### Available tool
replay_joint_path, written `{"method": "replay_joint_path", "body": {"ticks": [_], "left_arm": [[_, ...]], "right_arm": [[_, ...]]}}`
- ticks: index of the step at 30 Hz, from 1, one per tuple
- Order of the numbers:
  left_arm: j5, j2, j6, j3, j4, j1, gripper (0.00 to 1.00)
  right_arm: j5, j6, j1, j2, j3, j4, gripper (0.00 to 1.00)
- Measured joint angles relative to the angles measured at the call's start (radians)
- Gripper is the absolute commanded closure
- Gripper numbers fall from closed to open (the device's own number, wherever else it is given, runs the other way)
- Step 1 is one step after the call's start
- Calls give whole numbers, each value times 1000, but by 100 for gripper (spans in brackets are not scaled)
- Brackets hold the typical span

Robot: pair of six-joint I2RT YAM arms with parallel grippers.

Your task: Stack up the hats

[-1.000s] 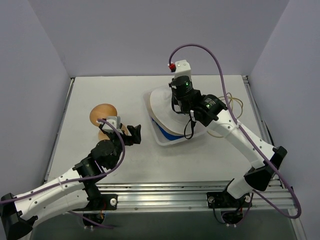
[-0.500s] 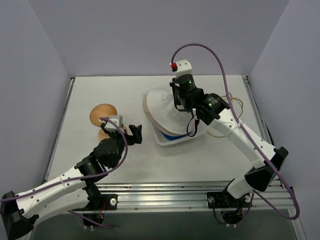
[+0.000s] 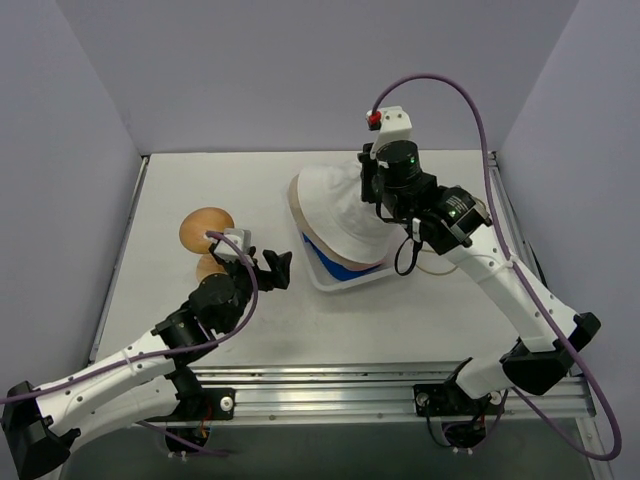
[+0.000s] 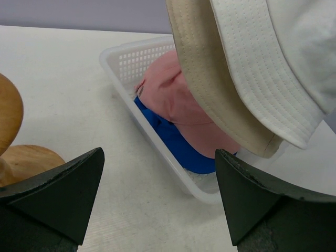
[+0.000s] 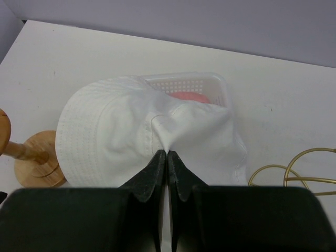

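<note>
- White hat: hanging in the air above the basket, pinched at the crown. Over the last second it is rising off the pile and drifting toward 1 o'clock with the arm.
- Right gripper: jaws pressing together on a fold of crown fabric and carrying the hat's weight.
- Beige hat: its brim is hanging just under the white brim in the left wrist view. I am judging the two are coming up nested as one.
- Pink cap and blue cap: lying in the basket, pink on top of blue. More blue is showing at the basket's 6 o'clock side than a second ago.
- I am reading this as the lift-out being under way, with the set-down not yet done and two caps still to collect.
- Left gripper: fingers spread wide, holding nothing, sitting just beside the basket's 9 o'clock wall and creeping slightly closer.
- Wooden dome stand: standing at 9 o'clock of the basket, apart from it and carrying nothing. I am guessing it is the stacking spot.
- A carry toward 9 o'clock is passing over the left gripper, so the drooping brims could be snagging there.
- Gold wire stand: standing at 3 o'clock of the basket, near the right arm.
- Table: showing bare surface at 11 o'clock and along the 6 o'clock strip.
</note>
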Motion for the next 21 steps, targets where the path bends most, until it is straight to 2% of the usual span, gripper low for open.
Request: {"method": "replay_joint_path", "body": {"ticks": [3, 5, 11, 21], "left_arm": [[93, 2, -29, 0, 19, 19, 1], [158, 2, -50, 3, 34, 34, 6], [345, 23, -112, 22, 84, 89, 7], [563, 121, -223, 47, 196, 179, 9]], "right_arm": [[-21, 6, -7, -24, 0, -3, 100], [-37, 10, -10, -45, 0, -3, 100], [-79, 11, -14, -109, -1, -3, 100], [-100, 10, -16, -139, -11, -3, 100]]}}
